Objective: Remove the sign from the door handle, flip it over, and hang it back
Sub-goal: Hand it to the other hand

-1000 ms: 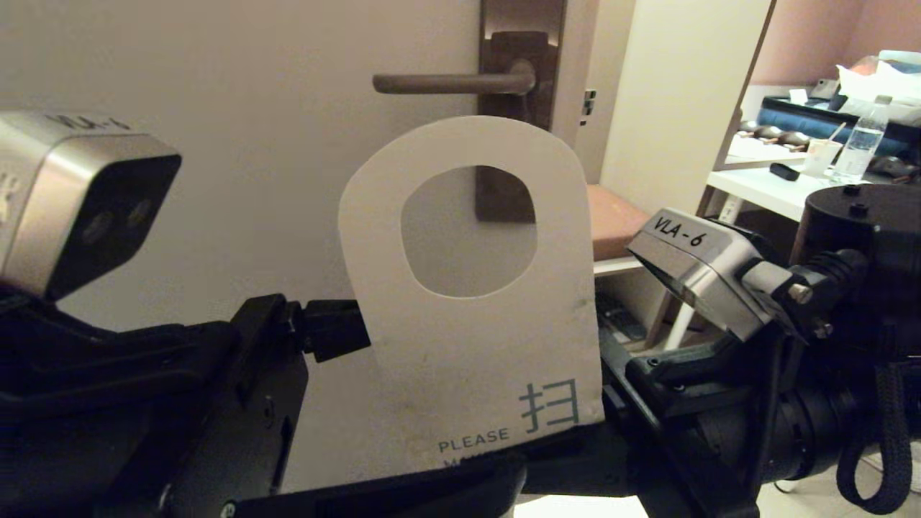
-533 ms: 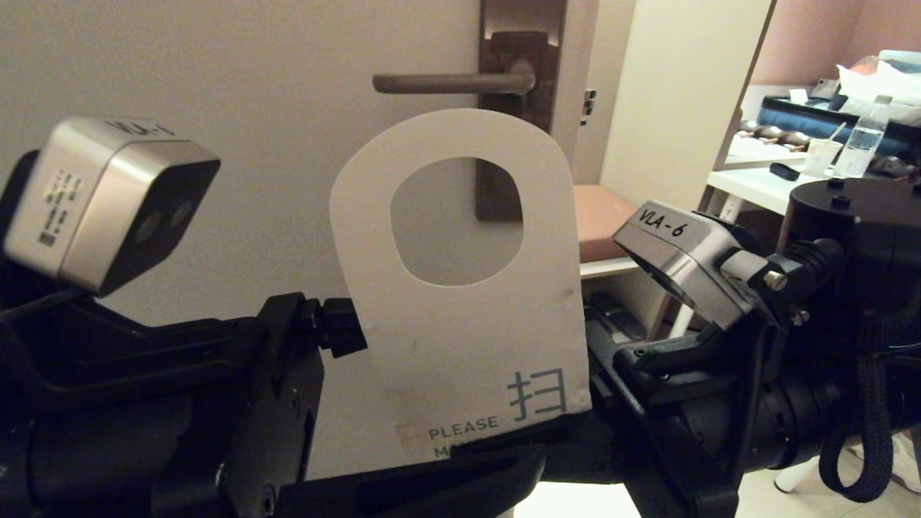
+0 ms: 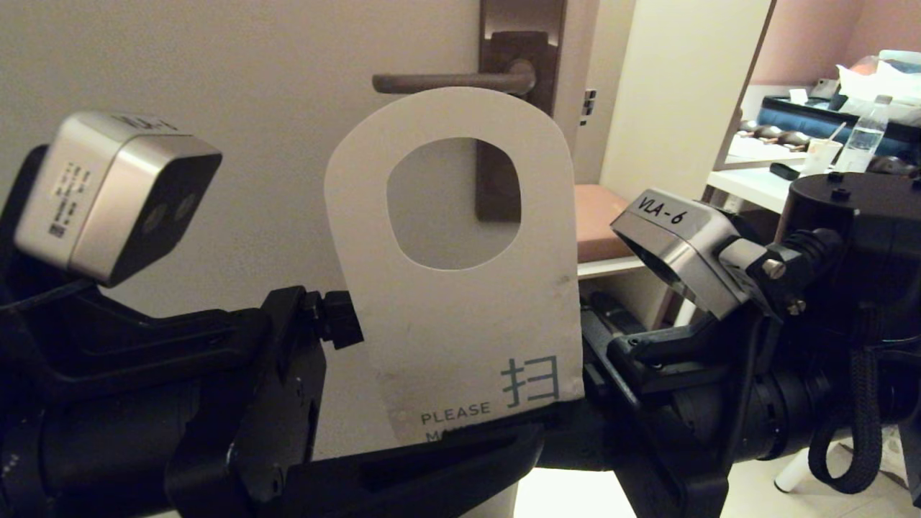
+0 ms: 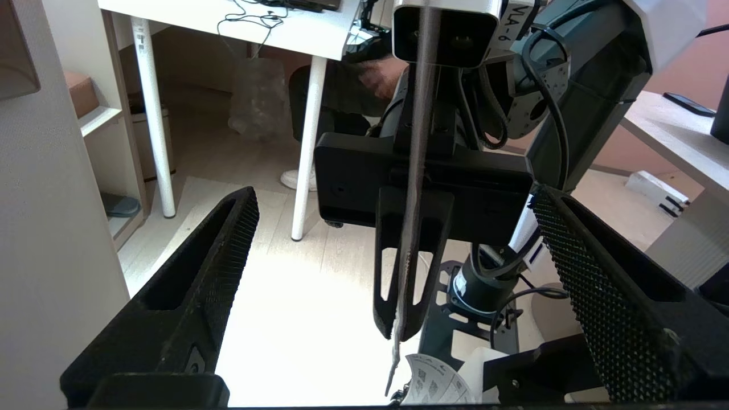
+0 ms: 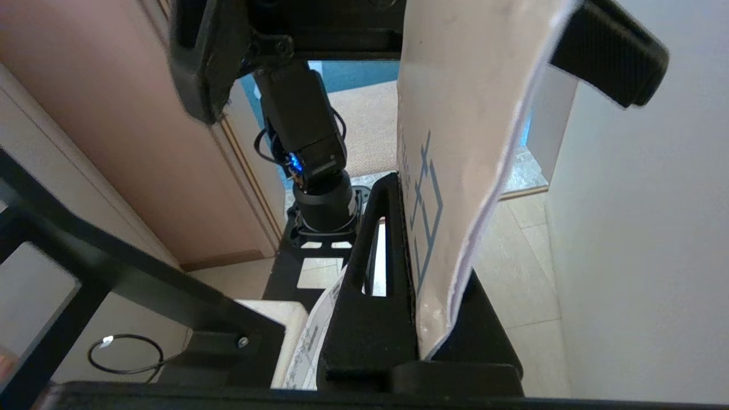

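Off-white sign [image 3: 460, 316] shows "PLEASE", big round hole; right gripper [image 5: 424, 307] pinching its bottom edge; left gripper [image 4: 387, 267] spread wide.

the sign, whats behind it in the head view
Through the sign's hole: pale door and the lower dark handle plate. The door handle shows just above its top edge. Anything behind the card is covered.

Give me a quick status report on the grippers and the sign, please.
Right gripper shut on sign, off-white face toward head camera. Left gripper jaws open either side of it. Sign off handle, just below. Nothing between.
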You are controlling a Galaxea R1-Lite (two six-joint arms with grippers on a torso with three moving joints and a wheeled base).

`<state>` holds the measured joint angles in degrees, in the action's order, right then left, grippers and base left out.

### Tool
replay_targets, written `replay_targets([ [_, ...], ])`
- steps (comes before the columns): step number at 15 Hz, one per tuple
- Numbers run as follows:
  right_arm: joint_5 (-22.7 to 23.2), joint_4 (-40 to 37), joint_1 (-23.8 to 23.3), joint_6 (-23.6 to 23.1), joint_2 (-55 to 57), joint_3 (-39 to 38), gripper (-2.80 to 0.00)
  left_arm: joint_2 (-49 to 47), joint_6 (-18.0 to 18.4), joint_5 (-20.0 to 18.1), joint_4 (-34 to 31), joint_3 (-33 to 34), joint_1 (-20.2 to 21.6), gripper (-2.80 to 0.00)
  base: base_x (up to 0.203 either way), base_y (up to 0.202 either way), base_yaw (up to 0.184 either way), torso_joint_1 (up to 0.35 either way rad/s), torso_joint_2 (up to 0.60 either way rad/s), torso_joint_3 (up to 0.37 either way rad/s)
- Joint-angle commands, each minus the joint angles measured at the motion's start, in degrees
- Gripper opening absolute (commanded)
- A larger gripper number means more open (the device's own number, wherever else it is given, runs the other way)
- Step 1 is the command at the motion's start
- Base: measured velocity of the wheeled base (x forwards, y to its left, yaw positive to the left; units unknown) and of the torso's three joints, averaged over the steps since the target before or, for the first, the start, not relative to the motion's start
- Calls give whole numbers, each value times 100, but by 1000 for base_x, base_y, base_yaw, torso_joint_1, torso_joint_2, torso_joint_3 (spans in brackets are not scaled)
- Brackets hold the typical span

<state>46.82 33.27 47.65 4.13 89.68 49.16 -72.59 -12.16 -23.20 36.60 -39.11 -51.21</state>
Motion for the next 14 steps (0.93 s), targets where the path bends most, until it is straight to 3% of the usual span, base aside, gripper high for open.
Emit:
replay_targets([
  [1,29,22,5,0,23,14,-280,-1,-70,27,32,0,-3,0,0,0,0,0,0,0],
  [14,-51,338,-2,114,75,146,-280,17,-192,96,128,35,24,0,0,0,0,0,0,0],
])
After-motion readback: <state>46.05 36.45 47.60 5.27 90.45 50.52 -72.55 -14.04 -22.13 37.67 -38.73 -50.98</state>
